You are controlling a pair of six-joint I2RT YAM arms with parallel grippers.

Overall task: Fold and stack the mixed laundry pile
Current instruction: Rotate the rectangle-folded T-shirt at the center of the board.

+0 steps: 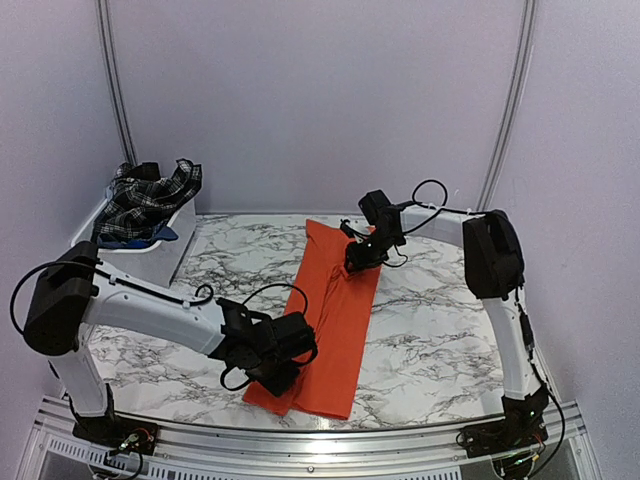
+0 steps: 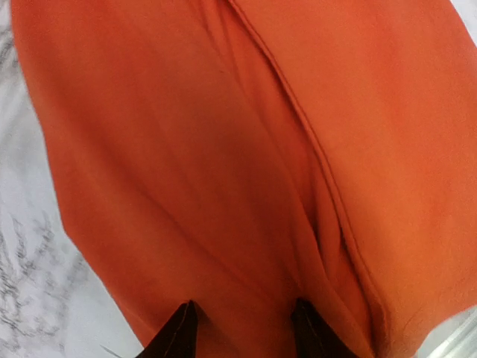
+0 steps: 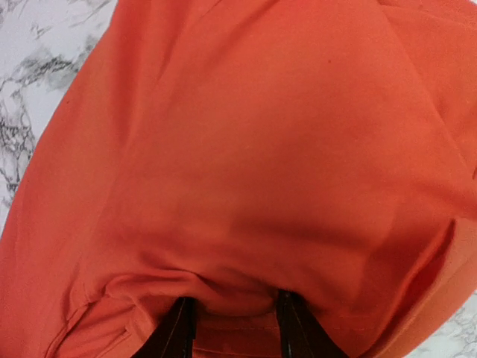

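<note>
While the plaid piece (image 1: 150, 195) waits in the bin (image 1: 165, 262), the orange trousers lie as a long strip on the table (image 1: 440, 330). The left gripper (image 1: 282, 374) is part open over their near end and the right gripper (image 1: 357, 262) pinches their far end, likely to fold them shorter.

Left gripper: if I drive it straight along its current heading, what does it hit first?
The orange trousers. The left gripper points into the cloth, which fills the wrist view just past its fingertips; whether they already touch it is unclear. The marble table lies beneath.
</note>
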